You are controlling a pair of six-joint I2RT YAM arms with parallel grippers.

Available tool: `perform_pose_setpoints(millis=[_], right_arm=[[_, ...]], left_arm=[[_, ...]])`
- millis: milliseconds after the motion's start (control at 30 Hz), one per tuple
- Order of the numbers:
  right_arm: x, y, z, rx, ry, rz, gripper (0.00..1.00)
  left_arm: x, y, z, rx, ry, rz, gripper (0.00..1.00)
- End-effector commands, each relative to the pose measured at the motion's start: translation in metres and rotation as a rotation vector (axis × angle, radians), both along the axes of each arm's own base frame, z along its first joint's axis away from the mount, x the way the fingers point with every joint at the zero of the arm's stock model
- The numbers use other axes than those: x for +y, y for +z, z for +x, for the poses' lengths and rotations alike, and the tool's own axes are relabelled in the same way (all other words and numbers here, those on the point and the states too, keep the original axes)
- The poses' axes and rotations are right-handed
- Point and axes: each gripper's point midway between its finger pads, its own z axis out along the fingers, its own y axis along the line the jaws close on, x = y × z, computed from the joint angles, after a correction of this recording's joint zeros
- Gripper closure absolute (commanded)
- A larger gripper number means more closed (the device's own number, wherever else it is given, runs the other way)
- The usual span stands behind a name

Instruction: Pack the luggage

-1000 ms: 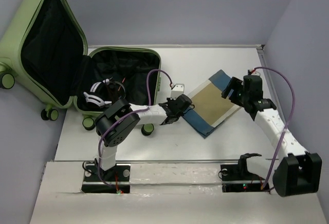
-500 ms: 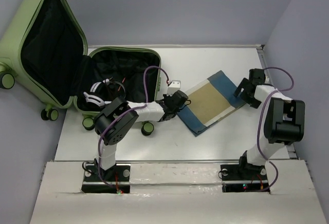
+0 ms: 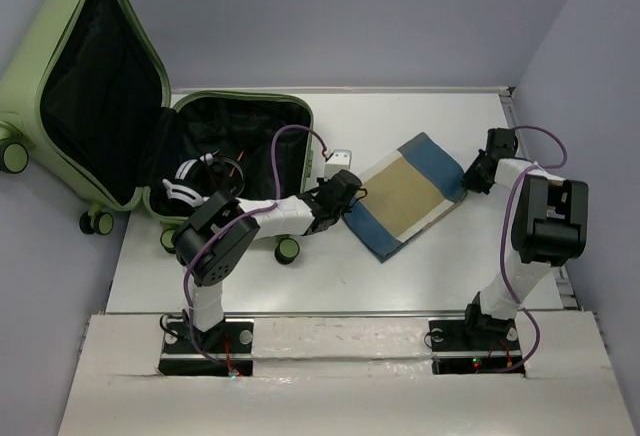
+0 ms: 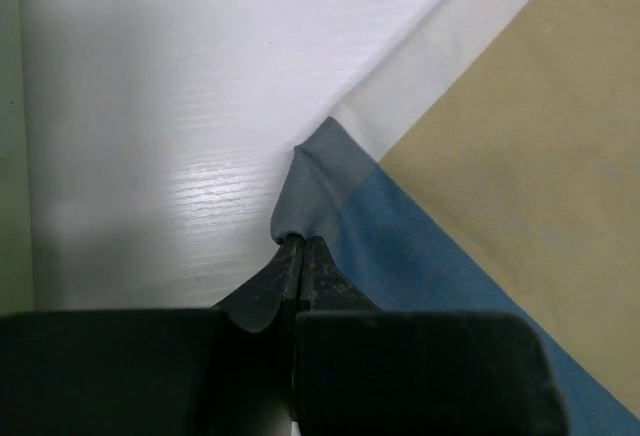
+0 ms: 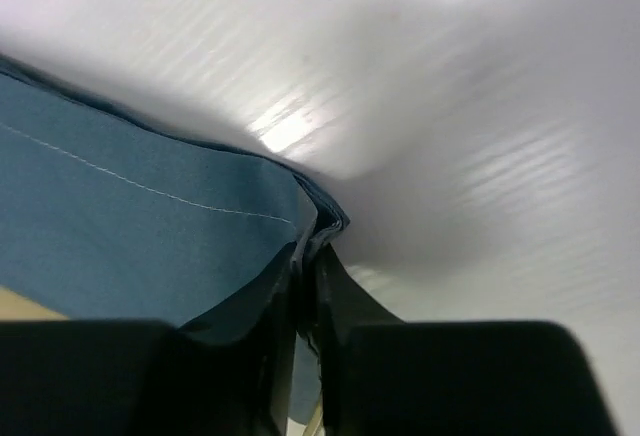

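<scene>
White table (image 3: 330,276) holds the open luggage (image 3: 110,96) at its far-left corner; left gripper (image 4: 298,246) and right gripper (image 5: 305,256) clamp opposite corners of the folded cloth (image 3: 410,196), likely to lift it flat

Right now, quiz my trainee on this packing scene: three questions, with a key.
1. True or false: the luggage is shut.
2. What does the left claw pinch? A) a corner of the blue-and-tan folded cloth B) a suitcase wheel C) headphones
3. How many claws are shut on the cloth?
Key: 1 false, its lid stands open; 2 A; 3 two, the right claw grips its other end.
</scene>
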Motion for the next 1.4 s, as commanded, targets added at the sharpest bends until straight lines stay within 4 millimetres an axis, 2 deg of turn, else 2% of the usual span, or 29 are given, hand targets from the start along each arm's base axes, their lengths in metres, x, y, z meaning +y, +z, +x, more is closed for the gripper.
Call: perform_pose_setpoints(millis=[0, 100, 233, 333, 367, 467, 533, 600, 633, 667, 700, 733, 800, 833, 867, 900, 967, 1000, 1033, 1067, 1100, 1133, 1167, 1200, 1233, 1267, 1300, 1333, 1367], right_arm=[[0.036, -0.01, -0.005, -0.023, 0.063, 0.168, 0.91], [0.043, -0.005, -0.009, -0.078, 0.072, 0.189, 0.93], [0.049, 0.023, -0.016, -0.207, 0.089, 0.196, 0.93], [0.053, 0.054, -0.02, -0.296, 0.109, 0.189, 0.93], [0.055, 0.073, -0.021, -0.349, 0.125, 0.185, 0.93], [0.058, 0.1, -0.027, -0.411, 0.14, 0.181, 0.93], [0.06, 0.136, -0.029, -0.496, 0.154, 0.167, 0.93], [0.064, 0.155, -0.033, -0.526, 0.17, 0.174, 0.93], [0.065, 0.179, -0.034, -0.58, 0.183, 0.164, 0.93], [0.071, 0.187, -0.038, -0.588, 0.198, 0.177, 0.93], [0.072, 0.21, -0.039, -0.639, 0.209, 0.173, 0.93], [0.08, 0.214, -0.041, -0.646, 0.225, 0.185, 0.93], [0.099, 0.243, -0.04, -0.696, 0.272, 0.205, 0.93], [0.108, 0.251, -0.038, -0.707, 0.287, 0.216, 0.93], [0.116, 0.273, -0.032, -0.746, 0.299, 0.212, 0.93], [0.142, 0.283, -0.031, -0.756, 0.352, 0.236, 0.93], [0.17, 0.29, -0.015, -0.747, 0.389, 0.247, 0.93], [0.201, 0.321, -0.013, -0.795, 0.457, 0.284, 0.93], [0.218, 0.33, -0.009, -0.804, 0.487, 0.305, 0.93], [0.239, 0.321, 0.005, -0.771, 0.516, 0.324, 0.93], [0.257, 0.326, 0.011, -0.777, 0.538, 0.336, 0.93], [0.289, 0.357, 0.008, -0.831, 0.599, 0.364, 0.93], [0.306, 0.361, 0.013, -0.834, 0.622, 0.373, 0.93], [0.33, 0.341, 0.028, -0.785, 0.644, 0.384, 0.93], [0.35, 0.365, 0.031, -0.831, 0.675, 0.406, 0.93], [0.389, 0.335, 0.037, -0.766, 0.727, 0.425, 0.93], [0.408, 0.35, 0.041, -0.796, 0.748, 0.448, 0.93], [0.427, 0.339, 0.044, -0.777, 0.77, 0.455, 0.93], [0.452, 0.325, 0.041, -0.749, 0.804, 0.465, 0.93]], left_arm=[[-0.016, 0.041, 0.008, -0.088, -0.023, -0.098, 0.94], [-0.022, 0.046, 0.008, -0.091, -0.036, -0.123, 0.94], [-0.028, 0.066, 0.006, -0.115, -0.056, -0.163, 0.94], [-0.033, 0.093, 0.004, -0.143, -0.079, -0.206, 0.94], [-0.034, 0.107, 0.004, -0.16, -0.085, -0.229, 0.94], [-0.041, 0.139, 0.002, -0.191, -0.115, -0.276, 0.94], [-0.047, 0.164, 0.003, -0.215, -0.138, -0.307, 0.94], [-0.048, 0.188, 0.004, -0.244, -0.148, -0.331, 0.94], [-0.048, 0.208, 0.006, -0.265, -0.154, -0.34, 0.94], [-0.047, 0.221, 0.009, -0.28, -0.153, -0.345, 0.94], [-0.045, 0.245, 0.012, -0.306, -0.154, -0.354, 0.94], [-0.043, 0.263, 0.016, -0.335, -0.148, -0.373, 0.94], [-0.027, 0.303, 0.024, -0.386, -0.124, -0.409, 0.94], [-0.02, 0.313, 0.027, -0.392, -0.118, -0.414, 0.94], [-0.011, 0.329, 0.028, -0.413, -0.109, -0.431, 0.94], [0.006, 0.349, 0.037, -0.446, -0.076, -0.448, 0.94], [0.028, 0.369, 0.039, -0.474, -0.045, -0.444, 0.94], [0.05, 0.379, 0.047, -0.493, 0.002, -0.433, 0.94], [0.063, 0.385, 0.049, -0.504, 0.029, -0.424, 0.94], [0.081, 0.392, 0.048, -0.513, 0.057, -0.413, 0.94], [0.097, 0.395, 0.051, -0.523, 0.088, -0.401, 0.94], [0.134, 0.399, 0.056, -0.54, 0.163, -0.381, 0.94], [0.151, 0.392, 0.064, -0.533, 0.206, -0.361, 0.94], [0.172, 0.388, 0.062, -0.534, 0.245, -0.35, 0.94], [0.191, 0.387, 0.063, -0.54, 0.281, -0.339, 0.94], [0.226, 0.386, 0.066, -0.556, 0.36, -0.317, 0.94], [0.244, 0.368, 0.068, -0.53, 0.405, -0.287, 0.94], [0.263, 0.359, 0.07, -0.52, 0.457, -0.256, 0.94], [0.293, 0.347, 0.073, -0.507, 0.536, -0.215, 0.83]])
